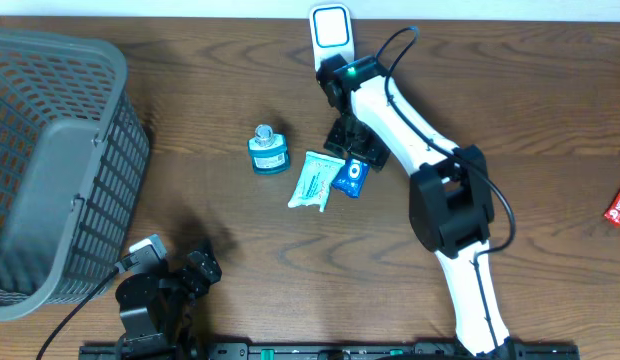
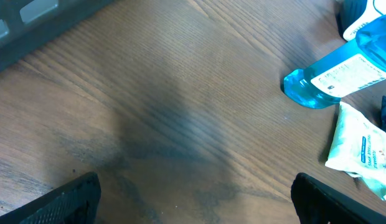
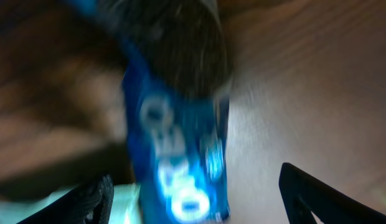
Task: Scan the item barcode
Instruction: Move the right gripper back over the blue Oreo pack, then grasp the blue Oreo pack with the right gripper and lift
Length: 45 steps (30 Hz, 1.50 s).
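Overhead, my right gripper (image 1: 355,150) is reaching across the wooden table (image 1: 190,80) and sits low over the blue Oreo packet (image 1: 351,177), which lies flat near the middle, just right of a white wipes packet (image 1: 315,180) and touching its edge; a blue bottle (image 1: 268,150) lies a little further left; the white barcode scanner (image 1: 331,27) stands at the far edge, behind my right arm and well apart from the Oreo packet; through the right wrist camera the picture is blurred, but I can see my two fingers (image 3: 87,199) spread wide on either side of the packet with the wipes packet between the left pad and the wrapper and bare wood on the right, so the jaws are apart and grip nothing; my left gripper (image 2: 199,202) hangs at the near left corner beside the grey mesh basket (image 1: 110,60), fingers wide apart over bare table, holding nothing; a red packet (image 1: 618,203) lies at the far right edge.
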{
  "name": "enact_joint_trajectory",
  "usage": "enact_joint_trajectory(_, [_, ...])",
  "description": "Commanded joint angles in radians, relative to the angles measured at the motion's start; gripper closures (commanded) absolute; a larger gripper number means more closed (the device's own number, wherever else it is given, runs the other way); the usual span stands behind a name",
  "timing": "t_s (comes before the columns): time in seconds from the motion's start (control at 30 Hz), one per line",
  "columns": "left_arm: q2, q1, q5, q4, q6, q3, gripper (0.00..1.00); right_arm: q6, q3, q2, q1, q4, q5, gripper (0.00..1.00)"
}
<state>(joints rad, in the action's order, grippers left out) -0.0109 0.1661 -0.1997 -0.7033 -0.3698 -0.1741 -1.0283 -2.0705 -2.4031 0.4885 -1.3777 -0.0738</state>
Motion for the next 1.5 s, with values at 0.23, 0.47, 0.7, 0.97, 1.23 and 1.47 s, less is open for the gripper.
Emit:
enact_joint_trajectory(0.23, [0.005,-0.006,0.003,-0.021,-0.002,0.005,0.02,-0.080,0.004,-0.047,-0.017,0.058,-0.112,0.24])
enact_joint_trajectory(0.47, [0.005,-0.006,0.003,-0.021,-0.002,0.005,0.02,-0.074,0.004,-0.051,-0.032,0.060,-0.113,0.54])
enact_joint_trajectory(0.7, [0.005,-0.006,0.003,-0.021,-0.002,0.005,0.02,-0.074,-0.002,-0.048,-0.031,0.023,-0.050,0.98])
enact_joint_trajectory(0.97, [0.005,-0.006,0.003,-0.021,-0.002,0.005,0.02,0.079,-0.122,0.071,-0.053,-0.201,0.046,0.99])
enact_joint_trajectory(1.23, [0.005,-0.006,0.003,-0.021,-0.002,0.005,0.02,0.398,-0.125,0.329,-0.068,-0.251,0.301,0.99])
enact_joint_trajectory(1.47, [0.005,-0.006,0.003,-0.021,-0.002,0.005,0.02,0.674,-0.125,0.523,-0.128,-0.299,0.688,0.99])
